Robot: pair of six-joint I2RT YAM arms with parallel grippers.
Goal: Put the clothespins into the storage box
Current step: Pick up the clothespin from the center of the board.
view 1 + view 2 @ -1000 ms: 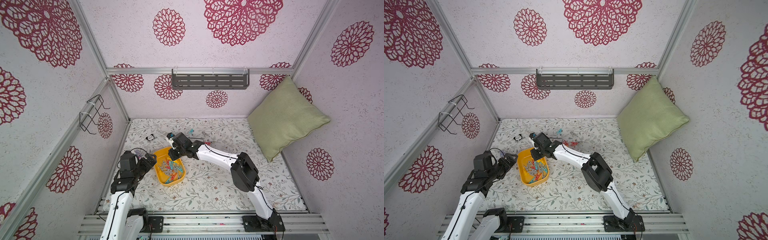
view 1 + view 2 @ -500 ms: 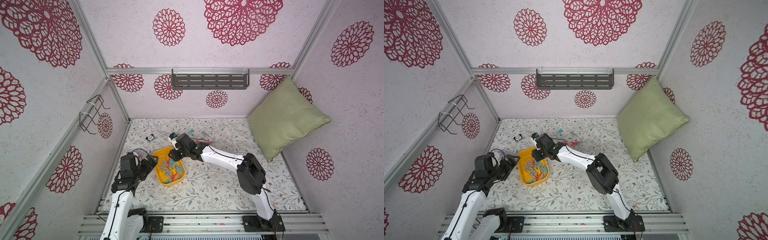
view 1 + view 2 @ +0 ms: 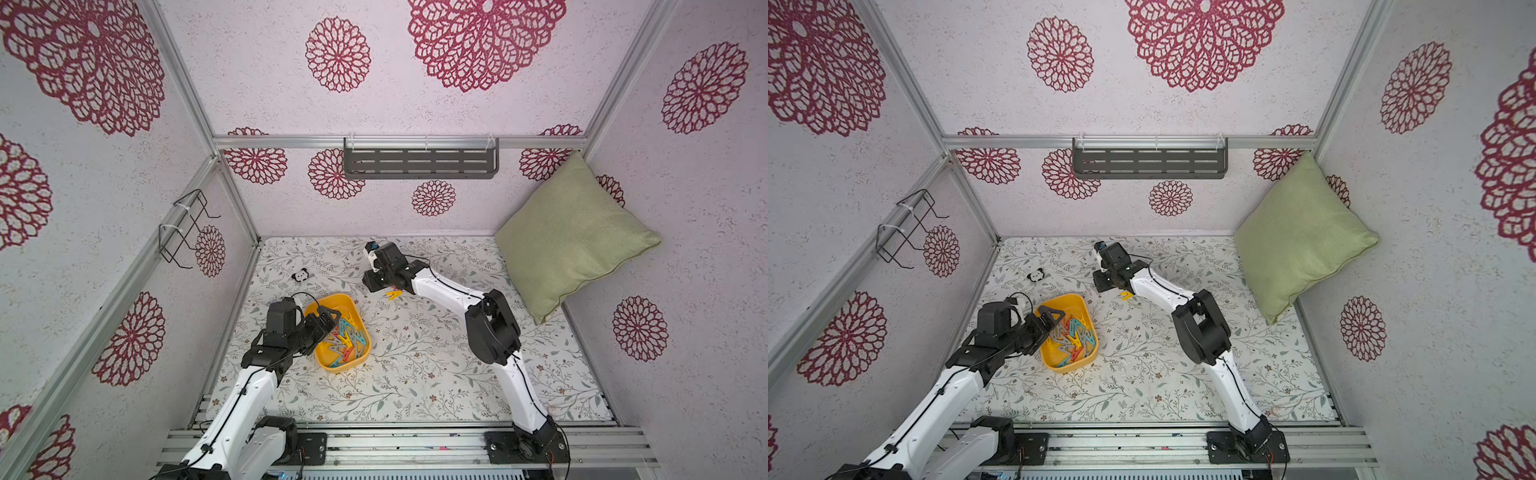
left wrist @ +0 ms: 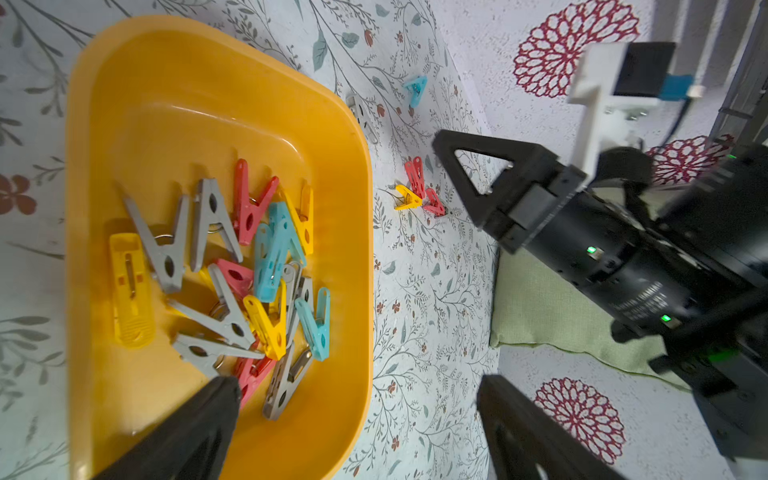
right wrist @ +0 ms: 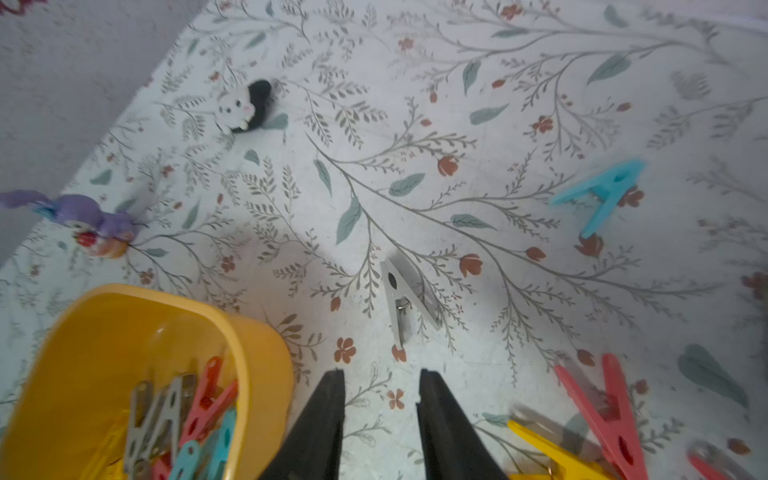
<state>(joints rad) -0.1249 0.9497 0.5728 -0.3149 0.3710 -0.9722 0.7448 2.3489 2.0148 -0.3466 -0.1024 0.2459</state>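
**Right claw** [image 5: 380,374]: my 2 fingers stand a little apart and hold nothing; bare mat shows between them. **Left claw** [image 4: 355,380]: spread wide, empty, hanging over the box [image 4: 365,232].

**Clothespins.** Most lie heaped inside the box [image 4: 249,266]. 5 are loose on the mat:
- The grey clothespin [image 5: 405,299] lies flat just ahead of my right fingertips.
- The teal clothespin [image 5: 602,195] lies farther ahead, off to the side away from the box.
- The yellow clothespin [image 5: 552,453] and 2 red clothespins [image 5: 611,407] bunch together close beside my right claw, on that same side.

**Risks, as I judge them.**
- The grey clothespin is thin and lies low. My narrow gap could strike its top and push it along the mat instead of straddling it.
- A sideways swing could scatter the bunch at my flank.
- The box looks light, and its rim is near my right claw on the other side, so a brush could shove it.
- My left claw occupies the space above the box, so a drop by the right claw could end in a knock between the 2.

**Surroundings.** A panda toy [image 5: 243,106] and a purple figure [image 5: 89,220] lie well ahead, beyond the box; neither belongs in it. A green cushion [image 3: 569,237] and a grey shelf [image 3: 419,162] stand well clear. Nothing blocks the path to the grey clothespin.
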